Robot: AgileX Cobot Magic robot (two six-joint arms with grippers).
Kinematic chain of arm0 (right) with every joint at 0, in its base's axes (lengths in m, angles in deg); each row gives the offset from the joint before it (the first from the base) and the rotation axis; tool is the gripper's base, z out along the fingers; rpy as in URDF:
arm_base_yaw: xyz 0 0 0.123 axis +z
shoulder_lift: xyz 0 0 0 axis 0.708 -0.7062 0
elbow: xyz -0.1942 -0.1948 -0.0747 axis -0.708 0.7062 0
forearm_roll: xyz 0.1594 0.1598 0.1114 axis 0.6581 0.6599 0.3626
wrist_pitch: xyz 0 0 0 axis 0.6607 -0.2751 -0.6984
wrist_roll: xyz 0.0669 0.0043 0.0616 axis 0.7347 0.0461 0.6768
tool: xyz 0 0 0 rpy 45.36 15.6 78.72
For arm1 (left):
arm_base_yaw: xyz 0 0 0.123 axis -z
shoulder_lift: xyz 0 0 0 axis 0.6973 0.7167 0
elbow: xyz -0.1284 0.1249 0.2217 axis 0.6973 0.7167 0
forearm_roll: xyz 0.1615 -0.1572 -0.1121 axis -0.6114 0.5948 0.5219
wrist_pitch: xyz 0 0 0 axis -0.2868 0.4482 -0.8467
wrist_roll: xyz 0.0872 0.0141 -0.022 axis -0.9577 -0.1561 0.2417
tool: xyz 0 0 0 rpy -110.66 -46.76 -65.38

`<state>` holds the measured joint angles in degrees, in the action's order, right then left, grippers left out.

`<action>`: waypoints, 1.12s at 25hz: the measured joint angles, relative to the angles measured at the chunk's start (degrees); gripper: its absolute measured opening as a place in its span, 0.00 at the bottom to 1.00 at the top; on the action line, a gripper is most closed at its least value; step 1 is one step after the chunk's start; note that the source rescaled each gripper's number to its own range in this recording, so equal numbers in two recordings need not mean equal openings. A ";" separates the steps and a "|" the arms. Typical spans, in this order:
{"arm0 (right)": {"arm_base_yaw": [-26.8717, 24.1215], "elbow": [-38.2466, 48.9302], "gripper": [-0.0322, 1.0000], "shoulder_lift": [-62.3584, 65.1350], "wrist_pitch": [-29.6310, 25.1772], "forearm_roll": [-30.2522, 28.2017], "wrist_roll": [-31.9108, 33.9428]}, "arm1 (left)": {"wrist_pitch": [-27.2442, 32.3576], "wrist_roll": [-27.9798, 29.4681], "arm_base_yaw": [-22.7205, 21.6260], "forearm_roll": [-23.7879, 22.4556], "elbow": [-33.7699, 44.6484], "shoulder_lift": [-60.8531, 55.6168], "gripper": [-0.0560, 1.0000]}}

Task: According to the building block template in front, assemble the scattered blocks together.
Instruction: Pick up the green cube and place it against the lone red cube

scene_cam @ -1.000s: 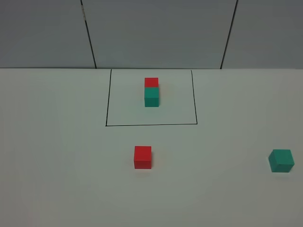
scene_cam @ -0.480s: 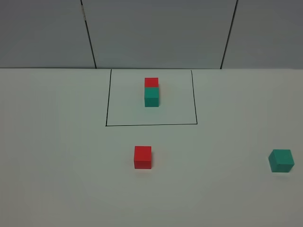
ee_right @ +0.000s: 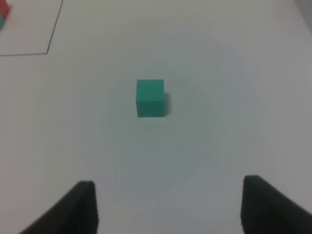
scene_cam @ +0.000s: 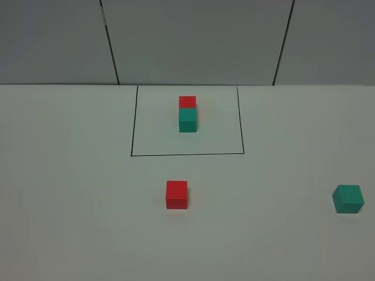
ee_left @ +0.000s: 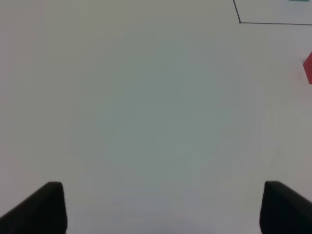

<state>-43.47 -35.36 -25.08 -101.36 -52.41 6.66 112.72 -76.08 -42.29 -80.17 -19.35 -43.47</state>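
- Table (scene_cam: pixel 70 175): white, being viewed from high up. A black rectangle (scene_cam: pixel 187 154) is being shown drawn toward its 12 o'clock side.
- Template pair (scene_cam: pixel 187 114): being kept inside the rectangle. Its red half is lying at 12 o'clock of its teal half, and the two are touching.
- Red cube (scene_cam: pixel 176 194): being left loose on the table at 6 o'clock of the template pair, outside the rectangle, with nothing touching it.
- Teal cube (scene_cam: pixel 348 198): being left loose at 3 o'clock of the red cube, well apart from it.
- Left gripper (ee_left: pixel 163 204): its fingers are being held wide apart over bare table, with nothing between them.
- Right gripper (ee_right: pixel 168 195): its fingers are being held apart, with nothing clamped. The teal cube is being seen ahead of them, untouched.
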 joint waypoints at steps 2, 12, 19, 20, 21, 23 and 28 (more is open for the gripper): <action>0.00 0.00 0.60 0.00 0.00 0.00 0.00 | 0.00 0.00 0.00 0.00 0.00 0.00 0.81; 0.00 0.00 0.60 0.00 0.00 0.00 0.00 | 0.00 0.00 0.00 0.00 0.00 0.00 0.80; 0.00 0.00 0.60 0.00 0.00 -0.05 0.00 | 0.00 0.00 0.00 0.00 0.00 0.00 0.80; 0.00 0.00 0.60 0.00 0.00 -0.05 0.00 | 0.00 0.00 0.00 0.00 0.00 0.00 0.80; 0.00 0.00 0.60 0.00 0.00 -0.05 0.00 | 0.00 0.00 0.00 0.00 0.00 0.00 0.80; 0.00 0.00 0.60 0.00 0.00 -0.05 0.00 | 0.00 0.00 0.00 0.00 0.00 0.00 0.80; 0.00 0.00 0.60 0.00 0.00 -0.05 0.00 | 0.00 0.00 0.00 0.00 0.00 0.00 0.80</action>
<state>-43.47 -35.36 -25.08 -101.36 -52.46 6.66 112.72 -76.08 -42.29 -80.17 -19.35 -43.47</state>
